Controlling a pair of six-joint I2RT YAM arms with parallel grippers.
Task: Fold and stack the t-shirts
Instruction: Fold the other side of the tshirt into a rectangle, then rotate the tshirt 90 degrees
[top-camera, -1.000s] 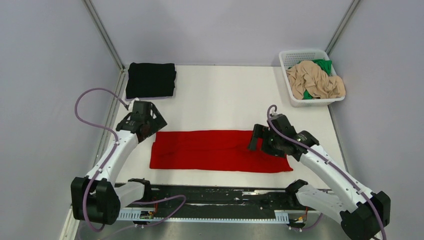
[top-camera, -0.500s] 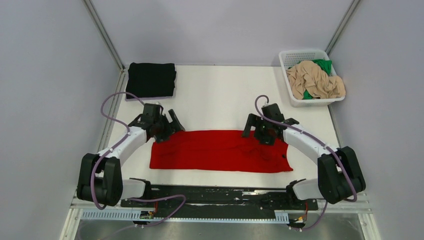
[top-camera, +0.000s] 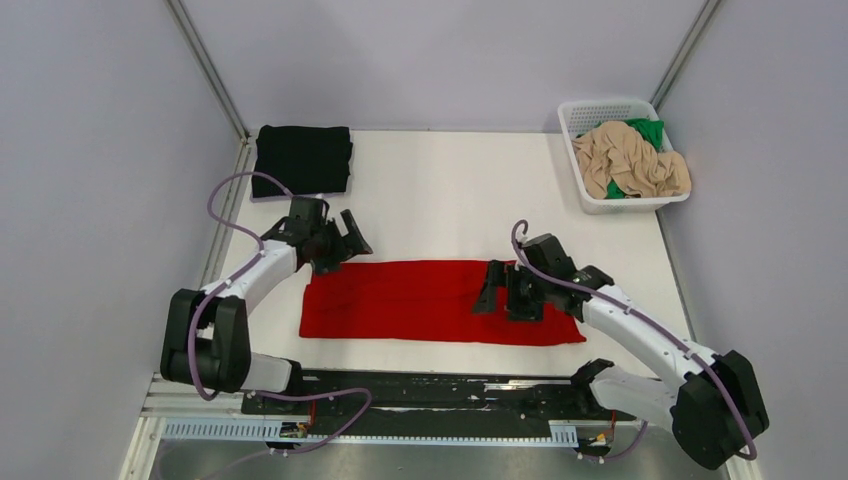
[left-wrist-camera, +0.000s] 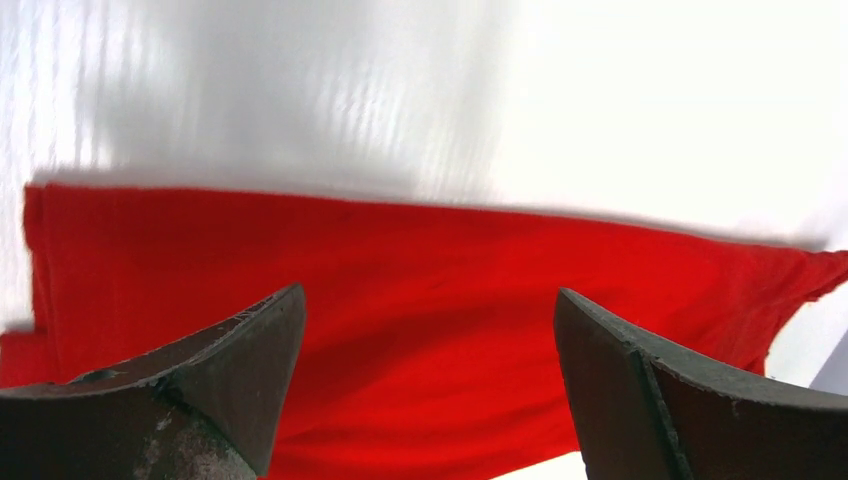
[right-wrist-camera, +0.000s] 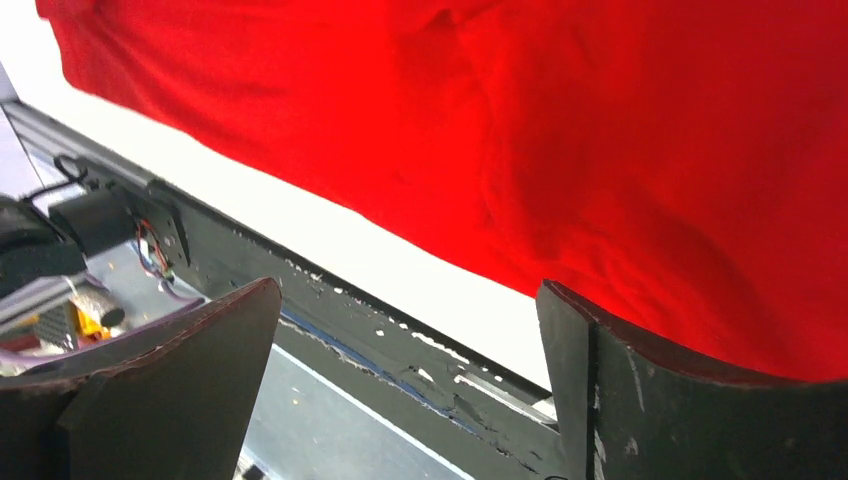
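Red t-shirt (top-camera: 440, 315) — long folded strip, centre of desk (top-camera: 450, 190) | left pincer (left-wrist-camera: 428, 295) spread wide, by the strip's upper-left corner | right pincer (right-wrist-camera: 410, 288) spread wide, over its right part | black t-shirt (top-camera: 302, 160) folded, upper left

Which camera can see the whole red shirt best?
The top external view: the red shirt lies there whole, a long flat strip. Left wrist shows mainly its far edge; right wrist only a close-up patch along one edge.
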